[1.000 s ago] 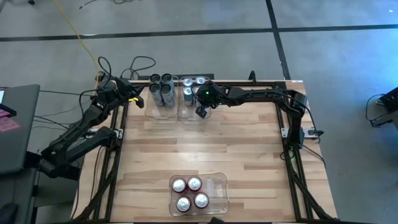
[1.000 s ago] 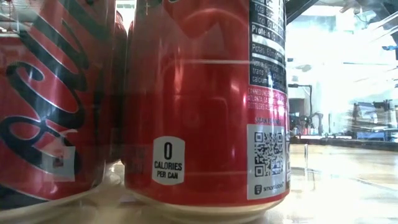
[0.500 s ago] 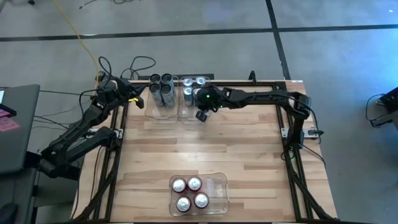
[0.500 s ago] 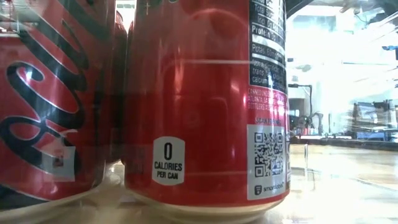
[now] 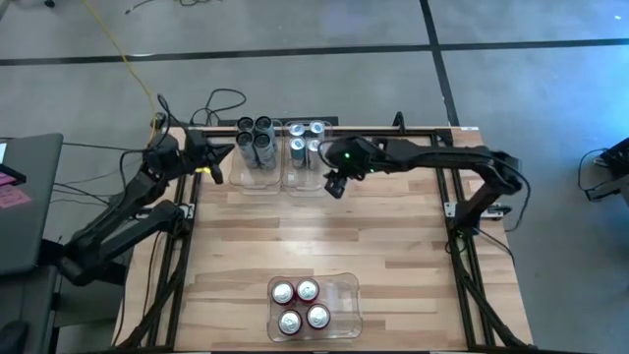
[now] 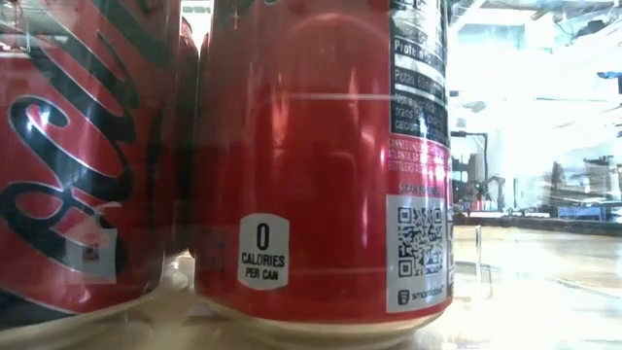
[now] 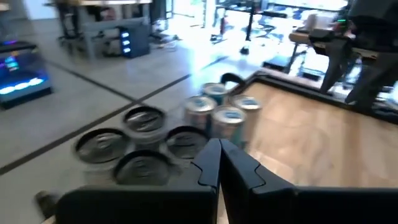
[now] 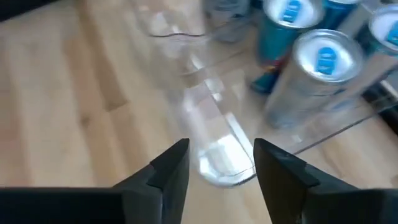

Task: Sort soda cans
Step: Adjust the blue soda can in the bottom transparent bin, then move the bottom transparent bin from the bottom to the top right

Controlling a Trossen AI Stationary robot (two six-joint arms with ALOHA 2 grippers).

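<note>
The soda cans stand upright in three clear bins. Several dark grey cans [image 5: 254,141] [image 7: 140,144] fill the far left bin. Several silver-and-blue cans [image 5: 307,138] [image 8: 323,65] fill the bin beside it. Several red cans [image 5: 300,305] [image 6: 321,165] stand in the near bin. My right gripper [image 5: 336,183] [image 8: 217,165] is open and holds nothing; it hovers just off the near right corner of the silver-and-blue bin. My left gripper [image 5: 218,155] [image 7: 219,160] is shut and holds nothing; it is just left of the dark cans' bin.
The wooden table top [image 5: 324,231] is bare between the far bins and the near bin. The clear bin's corner [image 8: 221,158] lies right in front of my right fingers. Cables [image 5: 221,98] lie on the floor beyond the far edge. Frame rails [image 5: 462,236] run along the table's sides.
My right gripper has drawn back from over the silver-and-blue bin toward the table's right and slightly toward the near edge, uncovering the can at the bin's near right. My left gripper has edged a little toward the near edge.
</note>
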